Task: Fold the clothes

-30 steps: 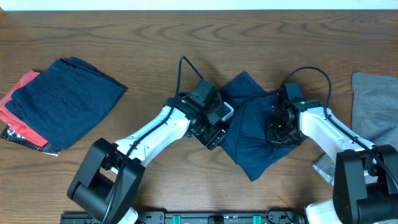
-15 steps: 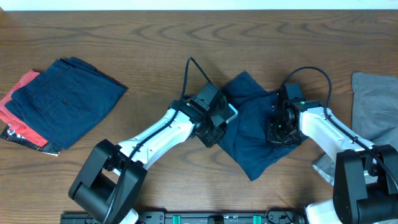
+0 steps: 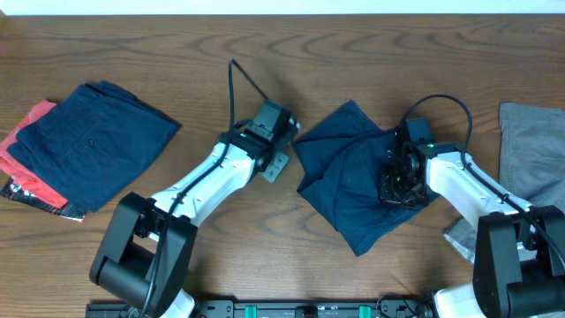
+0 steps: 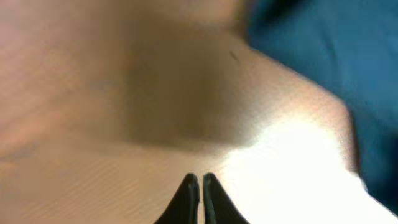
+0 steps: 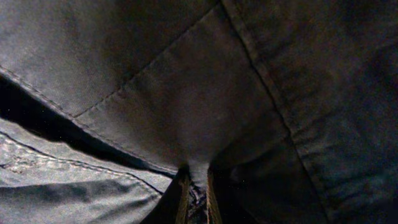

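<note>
Overhead, one navy garment [image 3: 97,132] lies folded at far left on a red-orange piece [image 3: 25,141]. At the middle of the counter [image 3: 221,44], navy shorts [image 3: 344,190] sit half folded, pinched by the right jaws. The left jaws are pressed together and empty, nearby. A grey garment [image 3: 534,146] at right likely awaits folding.

Crumpled navy garment [image 3: 349,177] under right end effector [image 3: 395,188], left end effector [image 3: 275,165] near it, folded navy pile [image 3: 93,141] left

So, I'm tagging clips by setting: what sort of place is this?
Likely a robotics lab bench rather than a home: left arm and right arm work at a wooden table, with a navy garment at centre and folded clothes stacked aside.
</note>
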Robot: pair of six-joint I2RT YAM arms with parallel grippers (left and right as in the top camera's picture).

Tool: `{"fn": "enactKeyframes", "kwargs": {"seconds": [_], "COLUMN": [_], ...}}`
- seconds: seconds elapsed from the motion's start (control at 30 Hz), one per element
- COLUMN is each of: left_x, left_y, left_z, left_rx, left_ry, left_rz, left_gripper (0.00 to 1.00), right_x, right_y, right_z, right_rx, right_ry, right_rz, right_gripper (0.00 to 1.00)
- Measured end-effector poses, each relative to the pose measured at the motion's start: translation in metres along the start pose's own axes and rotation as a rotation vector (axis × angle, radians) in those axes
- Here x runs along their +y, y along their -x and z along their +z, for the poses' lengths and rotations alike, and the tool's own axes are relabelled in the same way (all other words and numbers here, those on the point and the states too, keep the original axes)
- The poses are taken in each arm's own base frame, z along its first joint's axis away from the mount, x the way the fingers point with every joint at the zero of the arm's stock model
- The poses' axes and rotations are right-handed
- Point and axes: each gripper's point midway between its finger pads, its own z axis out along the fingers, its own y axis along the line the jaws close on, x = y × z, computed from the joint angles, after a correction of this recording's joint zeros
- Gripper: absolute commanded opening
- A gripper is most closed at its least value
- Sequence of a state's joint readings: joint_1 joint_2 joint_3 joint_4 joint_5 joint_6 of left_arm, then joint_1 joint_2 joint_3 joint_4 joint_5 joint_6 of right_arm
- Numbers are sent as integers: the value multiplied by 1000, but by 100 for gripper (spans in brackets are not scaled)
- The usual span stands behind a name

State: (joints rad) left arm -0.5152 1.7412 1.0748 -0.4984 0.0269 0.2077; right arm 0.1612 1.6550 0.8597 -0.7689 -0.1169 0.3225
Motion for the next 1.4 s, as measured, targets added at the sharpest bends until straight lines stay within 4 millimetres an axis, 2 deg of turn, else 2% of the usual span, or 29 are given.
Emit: {"fn": "enactKeyframes", "kwargs": {"seconds": [0.03, 0.13, 0.2, 0.3, 0.53, 0.7, 0.77, 0.8, 0.83, 0.87, 0.9, 1.07, 1.23, 1.3, 1.4], "left_x": [-9, -37, -55, -75, -94, -107, -111, -112, -114, -115, -116, -105, -61, -37, -14], "left_y": [-6, -18, -20, -18, -5, -5, -8, -9, -10, -11, -11, -5, 17, 25, 26], "left_z": [0, -4, -7, -12, -16, -6, -2, -1, 0, 0, 0, 5, 14, 15, 15], "left_rx": [23, 66, 74, 63, -3, -54, -66, -66, -65, -66, -68, -88, -154, -181, -187], "left_ry": [-49, -186, -273, -362, -432, -447, -449, -451, -452, -454, -454, -374, -134, -49, -4], "left_rz": [2, 0, 6, 36, 88, 130, 144, 148, 151, 155, 163, 186, 169, 136, 84], "left_gripper": [47, 52, 55, 69, 70, 70, 64, 54, 43, 19, 6, 6, 6, 6, 6], "right_x": [0, 0, 0, 0, 0, 0, 0, 0, 0, 0, 0, -1, -2, -2, -2], "right_y": [0, 0, 0, 0, 0, 0, 0, 0, 0, 0, 0, 0, -1, -1, -1], "right_z": [0, 0, 0, 0, 0, 0, 0, 0, 0, 0, 0, 0, 0, 0, 0], "right_rx": [0, -1, -1, -1, -1, -1, -1, -1, -1, -1, -1, -1, 3, 4, 4], "right_ry": [-1, -1, -1, -1, -1, -1, -1, -1, -1, -1, -1, -4, -8, -9, -10], "right_rz": [0, 0, 1, 0, 0, 0, 0, 0, 0, 0, 0, 1, 1, 1, 2], "right_gripper": [11, 11, 11, 11, 11, 11, 11, 11, 11, 11, 11, 11, 11, 11, 11]}}
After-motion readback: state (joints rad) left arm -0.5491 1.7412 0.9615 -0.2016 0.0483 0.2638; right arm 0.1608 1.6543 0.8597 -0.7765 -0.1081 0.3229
